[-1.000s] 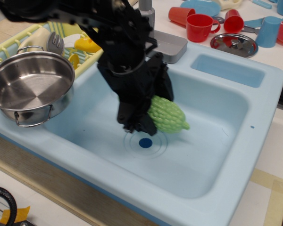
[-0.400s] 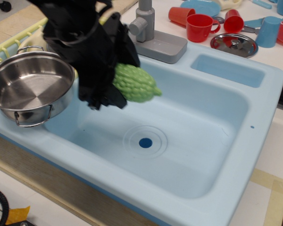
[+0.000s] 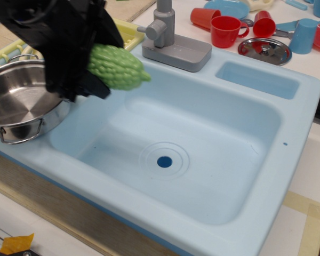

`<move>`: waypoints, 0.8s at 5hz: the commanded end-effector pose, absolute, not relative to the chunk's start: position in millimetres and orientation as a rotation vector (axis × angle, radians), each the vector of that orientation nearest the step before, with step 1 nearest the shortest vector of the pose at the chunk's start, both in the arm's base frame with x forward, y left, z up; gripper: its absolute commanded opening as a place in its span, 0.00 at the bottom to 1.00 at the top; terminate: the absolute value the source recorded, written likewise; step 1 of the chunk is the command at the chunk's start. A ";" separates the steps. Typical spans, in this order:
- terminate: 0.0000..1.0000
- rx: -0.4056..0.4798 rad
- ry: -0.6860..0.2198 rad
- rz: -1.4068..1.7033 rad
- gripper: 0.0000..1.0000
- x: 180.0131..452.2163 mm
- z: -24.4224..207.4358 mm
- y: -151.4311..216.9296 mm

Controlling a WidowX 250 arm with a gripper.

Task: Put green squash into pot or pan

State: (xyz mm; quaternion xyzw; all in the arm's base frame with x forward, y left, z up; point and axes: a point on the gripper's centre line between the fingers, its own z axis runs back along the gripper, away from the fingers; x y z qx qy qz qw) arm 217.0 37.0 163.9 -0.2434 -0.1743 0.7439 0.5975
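The green squash (image 3: 119, 67), light green, bumpy, with its pointed tip to the right, is held in the air over the sink's left rim. My gripper (image 3: 88, 74), wrapped in black cloth, is shut on its left end. The shiny steel pot (image 3: 15, 109) with wire loop handles stands at the left on the sink's corner, just left of and below the gripper. The arm hides the pot's right rim.
A light blue sink (image 3: 192, 144) with a dark drain (image 3: 164, 161) fills the middle. A grey faucet (image 3: 170, 42) stands behind it. A yellow dish rack (image 3: 125, 29) lies at the back left. Red cups (image 3: 226, 30), blue dishes and a steel lid (image 3: 265, 49) sit at the back right.
The gripper has lifted the squash out of the sink basin and carried it up and left, to just beside the pot. The pot has shifted a little to the left.
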 end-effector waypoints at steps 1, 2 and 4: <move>0.00 -0.593 -0.475 1.729 0.00 213.5 178.1 54.8; 0.00 -0.597 -0.503 1.766 0.00 203.2 182.7 63.3; 1.00 -0.565 -0.431 1.839 0.00 185.3 168.3 85.6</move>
